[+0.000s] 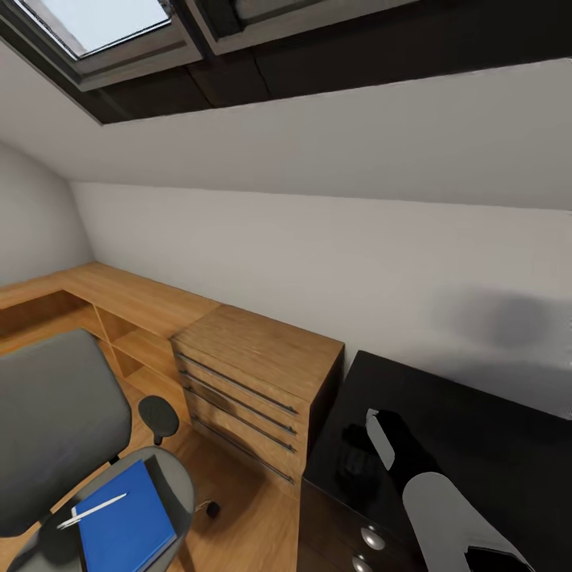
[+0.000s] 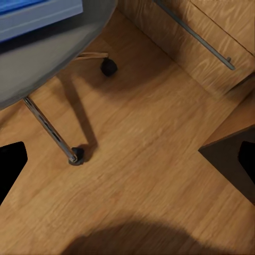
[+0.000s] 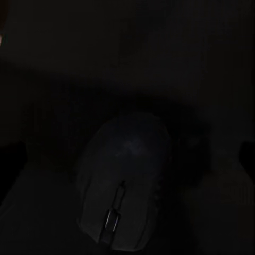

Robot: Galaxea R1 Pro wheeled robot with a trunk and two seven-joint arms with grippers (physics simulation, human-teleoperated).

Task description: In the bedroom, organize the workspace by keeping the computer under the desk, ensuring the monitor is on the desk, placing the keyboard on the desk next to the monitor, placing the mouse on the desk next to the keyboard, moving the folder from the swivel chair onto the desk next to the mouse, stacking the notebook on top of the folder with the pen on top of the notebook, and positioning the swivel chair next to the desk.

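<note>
Gleaming black desk [image 1: 477, 429] abuts a light-wood drawer chest [image 1: 254, 373] under sloped white wall [image 1: 334, 238].

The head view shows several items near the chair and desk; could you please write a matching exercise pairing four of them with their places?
Things:
1. folder
2. pen
3. mouse
4. drawer chest

Places:
A. on the black desk
B. standing between the wooden shelving and the desk
C. on the swivel chair seat
D. lying across the folder's edge

Pairs: 1-C, 2-D, 3-A, 4-B
</note>
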